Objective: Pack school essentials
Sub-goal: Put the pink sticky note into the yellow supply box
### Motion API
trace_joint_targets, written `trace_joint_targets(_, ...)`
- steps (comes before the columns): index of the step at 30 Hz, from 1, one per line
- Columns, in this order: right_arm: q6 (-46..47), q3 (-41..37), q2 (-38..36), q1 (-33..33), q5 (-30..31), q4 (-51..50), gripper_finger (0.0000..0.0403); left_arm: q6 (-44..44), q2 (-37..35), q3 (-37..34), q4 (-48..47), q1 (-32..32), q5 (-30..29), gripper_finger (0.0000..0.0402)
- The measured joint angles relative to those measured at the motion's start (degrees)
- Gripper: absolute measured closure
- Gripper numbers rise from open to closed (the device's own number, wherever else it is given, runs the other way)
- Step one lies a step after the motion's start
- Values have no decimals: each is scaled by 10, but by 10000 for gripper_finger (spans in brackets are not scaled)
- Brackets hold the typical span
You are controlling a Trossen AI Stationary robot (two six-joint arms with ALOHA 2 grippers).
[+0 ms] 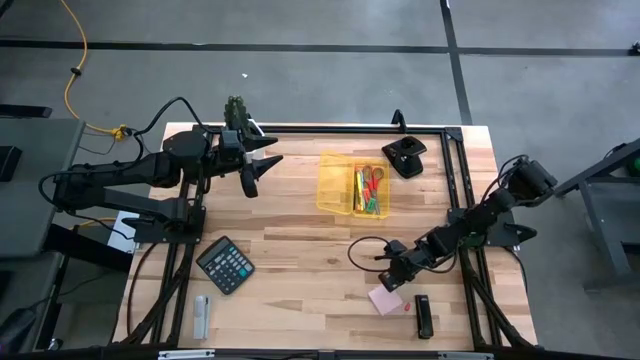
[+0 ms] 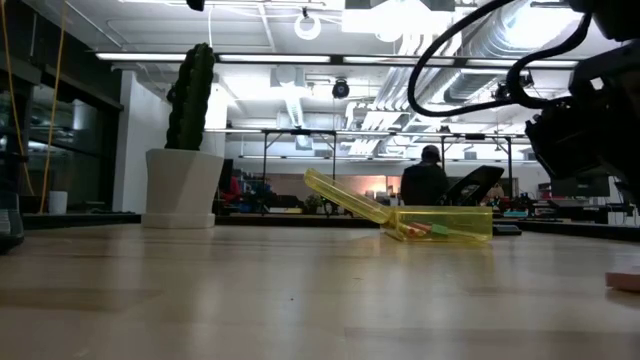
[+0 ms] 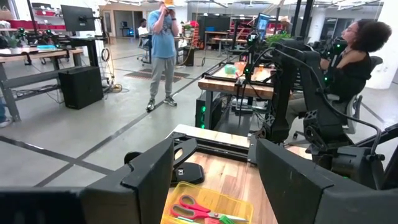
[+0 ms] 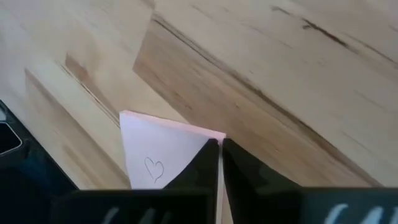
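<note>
And here we are low at the near right corner of the tabletop (image 1: 300, 250), where the right claw (image 1: 392, 281) is down on the pink sticky-note pad (image 1: 386, 300). Our right wrist view settles it: the two dark fingers (image 4: 208, 163) are pinched together on the edge of the pad (image 4: 165, 152), which carries a little drawn heart, so we read that as the claw shut against its rim, and the low, slanted reach makes sense for touching something so flat. The overhead view cannot show that pinch at all, but it gives us what the wrist cannot, namely where everything lies: the yellow case (image 1: 352, 183) sits open well apart from the pad, toward the middle back of the tabletop, with the red-handled scissors (image 1: 372, 180) and other coloured pieces already inside. The pad looks like the last item to go in, but we judge the right claw opening is what comes next. The left claw (image 1: 255, 167) waits raised at the back left, its fingers spread wide, and its own camera looks over the case and scissors (image 3: 196, 208) toward people in the room beyond. The table-level view adds the case's lid (image 2: 345, 195) tilted up and open. The calculator (image 1: 225, 264) lies off to the near left.
</note>
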Motion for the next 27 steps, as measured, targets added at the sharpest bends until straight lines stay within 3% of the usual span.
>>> trace_joint_targets(6, -37, -2, -27, -6, -21, 21, 402, 0, 0, 0, 0, 0, 0, 186)
trace_joint_targets(20, -217, 0, -253, -123, -29, 24, 403, 0, 0, 0, 0, 0, 0, 186)
trace_joint_targets(27, -252, 12, -268, -170, -81, 26, 403, 0, 0, 0, 0, 0, -1, 186)
